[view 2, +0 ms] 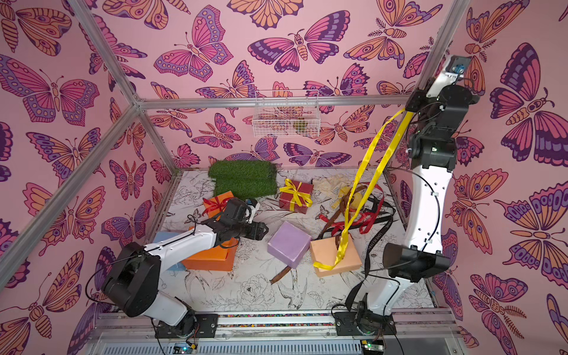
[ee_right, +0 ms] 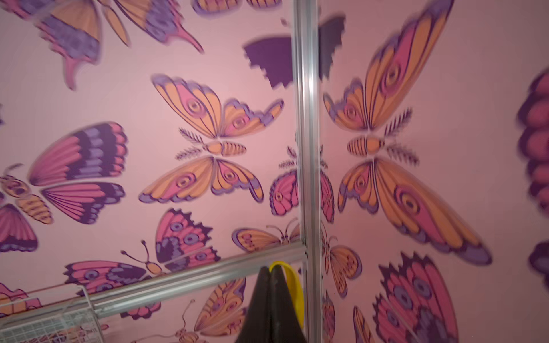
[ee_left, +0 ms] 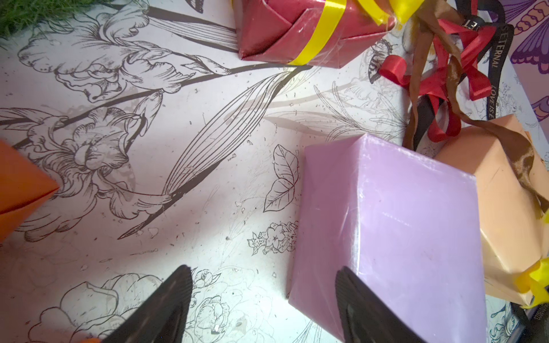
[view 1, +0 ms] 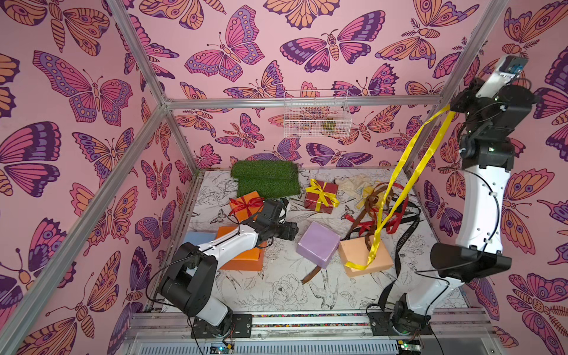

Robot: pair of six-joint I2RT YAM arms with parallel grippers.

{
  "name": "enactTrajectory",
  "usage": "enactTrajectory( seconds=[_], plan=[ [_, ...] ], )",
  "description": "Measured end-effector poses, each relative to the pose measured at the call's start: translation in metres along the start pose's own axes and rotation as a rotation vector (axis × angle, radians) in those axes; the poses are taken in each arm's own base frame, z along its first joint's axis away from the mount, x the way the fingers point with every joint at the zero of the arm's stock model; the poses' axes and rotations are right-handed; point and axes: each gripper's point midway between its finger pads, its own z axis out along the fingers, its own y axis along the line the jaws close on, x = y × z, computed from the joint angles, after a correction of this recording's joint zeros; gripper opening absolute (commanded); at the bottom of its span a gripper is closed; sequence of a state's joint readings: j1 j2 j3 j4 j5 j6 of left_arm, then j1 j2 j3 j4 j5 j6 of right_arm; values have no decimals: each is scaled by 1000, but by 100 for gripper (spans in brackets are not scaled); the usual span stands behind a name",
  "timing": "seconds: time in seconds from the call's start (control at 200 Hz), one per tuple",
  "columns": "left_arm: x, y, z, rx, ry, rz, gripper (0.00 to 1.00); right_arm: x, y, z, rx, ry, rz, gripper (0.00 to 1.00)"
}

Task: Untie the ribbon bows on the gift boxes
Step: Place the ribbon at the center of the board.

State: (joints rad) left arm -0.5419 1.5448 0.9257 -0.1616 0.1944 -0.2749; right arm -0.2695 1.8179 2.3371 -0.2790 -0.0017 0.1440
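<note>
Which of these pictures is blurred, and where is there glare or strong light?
Right wrist view: the butterfly wallpaper is smeared by motion, while the right gripper and the yellow ribbon it pinches look sharp. Left wrist view: sharp, with a bright patch on the table and a pale sheen on the lilac box. Both top views: sharp throughout.

A yellow ribbon (view 2: 346, 215) is seen pinched in the right gripper (view 2: 410, 107) at the upper right of the frame. Two strands are stretched down from it to the peach box (view 2: 350, 250) right of centre. The left gripper (view 2: 260, 230) is positioned low, just left of the lilac box (view 2: 289, 244).
</note>
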Motion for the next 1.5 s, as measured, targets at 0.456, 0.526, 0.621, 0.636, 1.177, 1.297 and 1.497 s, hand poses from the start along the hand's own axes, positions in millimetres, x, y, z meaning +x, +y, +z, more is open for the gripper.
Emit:
enactTrajectory(
  seconds=[0.456,0.526,0.621,0.636,1.177,1.297,1.497],
  plan=[
    [2,0,0,-1,6,-6,78,178,62,-5,-99,481,116,0],
    [2,0,0,-2,9,-7,78,192,60,-7,-84,515,111,0],
    [4,1,0,-5,16,-8,79,224,55,-14,-49,584,96,0],
    [5,1,0,-6,17,-8,79,230,55,-16,-45,595,93,0],
    [4,-1,-9,-16,8,-1,79,375,63,-53,-15,900,147,0],
    [4,-1,-9,-17,10,-2,79,393,58,-55,12,931,150,6],
    [4,0,-9,-21,9,-2,79,413,41,-63,95,983,105,55]
  ],
)
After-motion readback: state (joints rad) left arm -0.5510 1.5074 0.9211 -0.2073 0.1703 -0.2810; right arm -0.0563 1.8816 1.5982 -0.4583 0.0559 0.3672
